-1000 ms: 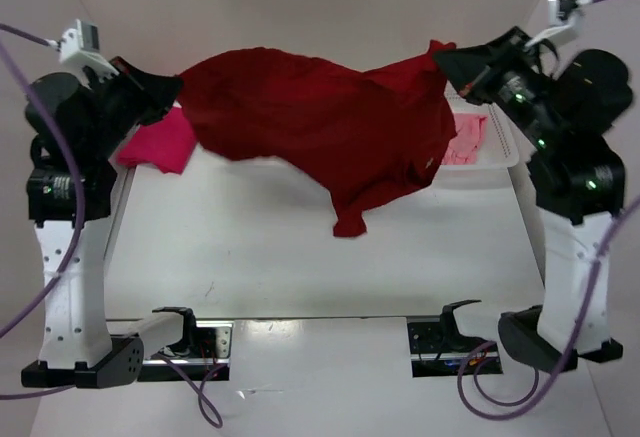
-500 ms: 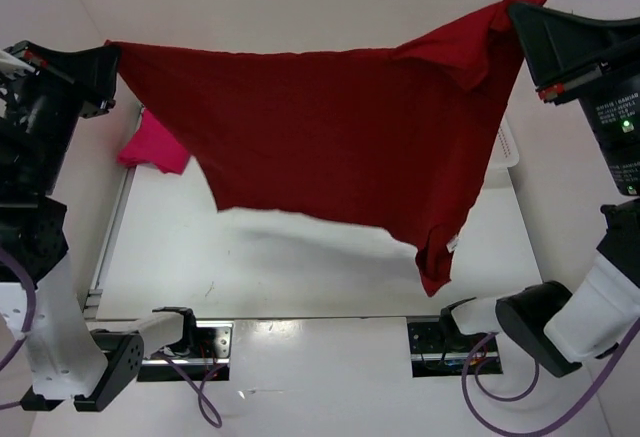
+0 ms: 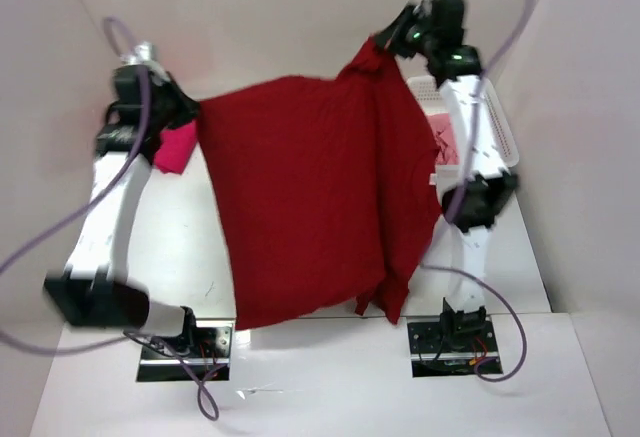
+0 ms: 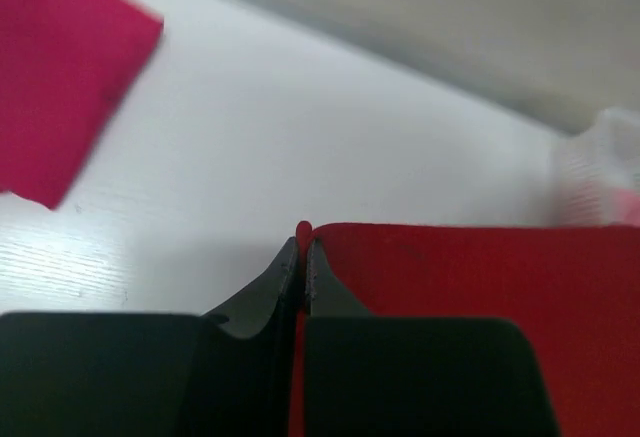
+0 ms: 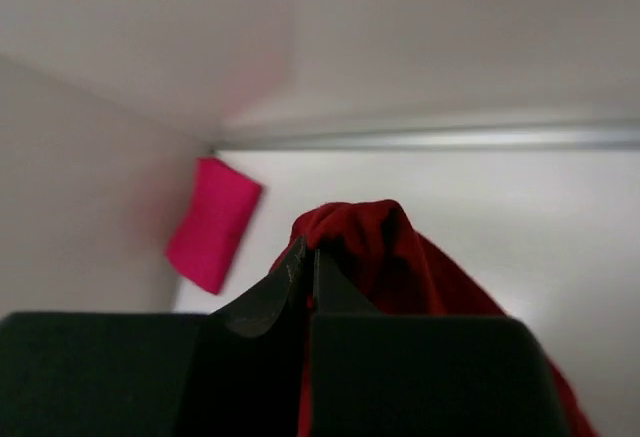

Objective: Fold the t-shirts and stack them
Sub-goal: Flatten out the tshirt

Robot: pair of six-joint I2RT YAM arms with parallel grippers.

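The left end effector (image 3: 193, 112) and right end effector (image 3: 386, 47) each pinch a far corner of the dark red t-shirt (image 3: 300, 197), holding it spread over the counter (image 3: 170, 247), probably to lay it flat for folding.

The spread t-shirt (image 3: 310, 197) stretches over the middle of the table (image 3: 170, 247), its far corners pinched by the left gripper (image 3: 193, 112) and the right gripper (image 3: 385, 43). Left of it lies a folded t-shirt (image 3: 175, 149). Right of it stands the mesh basket (image 3: 510, 142), with another t-shirt (image 3: 446, 147) inside.
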